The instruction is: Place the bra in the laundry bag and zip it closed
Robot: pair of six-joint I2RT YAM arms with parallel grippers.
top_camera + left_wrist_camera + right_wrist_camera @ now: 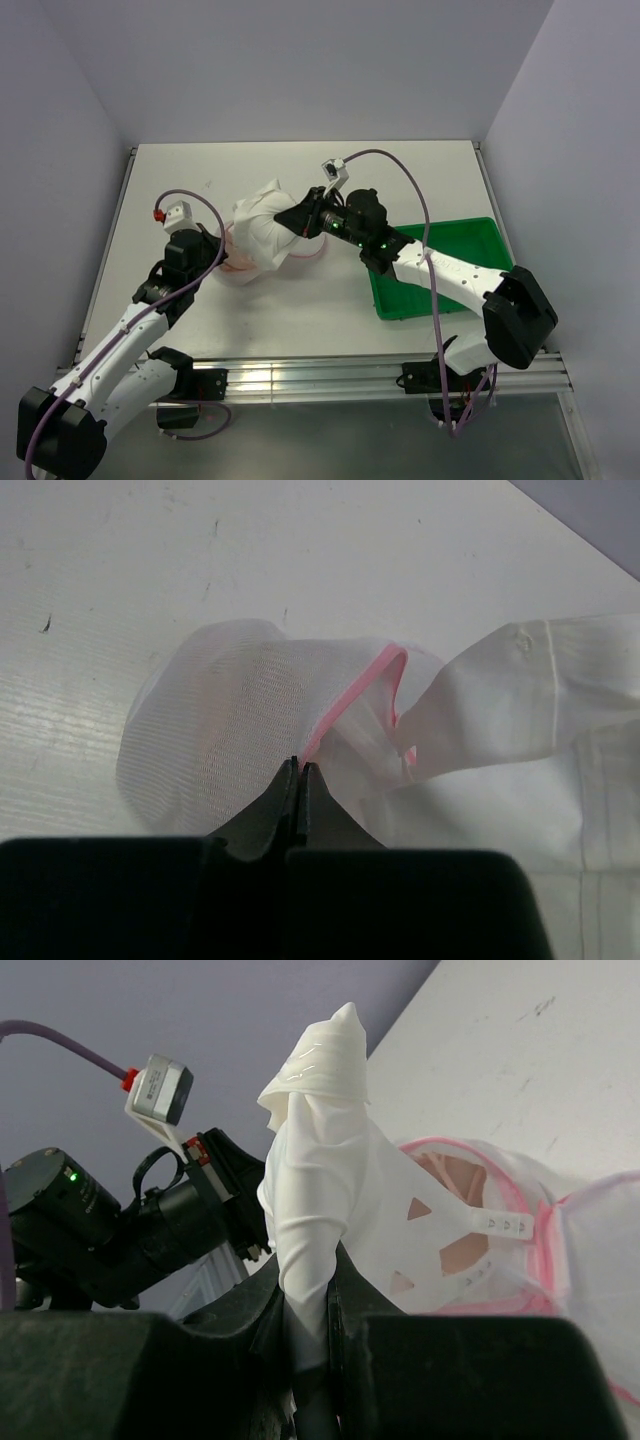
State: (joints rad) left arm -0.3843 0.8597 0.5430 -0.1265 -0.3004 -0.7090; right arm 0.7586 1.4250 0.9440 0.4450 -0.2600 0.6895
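The bra (262, 225) is a pale, whitish bundle held up over the laundry bag (240, 268), a white mesh bag with pink trim lying on the table. My right gripper (298, 220) is shut on a fold of the bra (320, 1160), its jaws (308, 1285) pinching the fabric from both sides; a strap and a peach lining hang toward the bag's pink rim (515, 1195). My left gripper (300, 767) is shut on the pink-trimmed edge of the mesh bag (220, 720), and sits at the bag's left side (220, 252). The bra's fabric (530, 700) drapes at the right.
A green rectangular tray (468, 240) lies at the right under the right forearm. Grey walls close in the white table (400, 170) at the back and sides. The left arm's wrist and camera (150, 1090) stand close behind the lifted bra.
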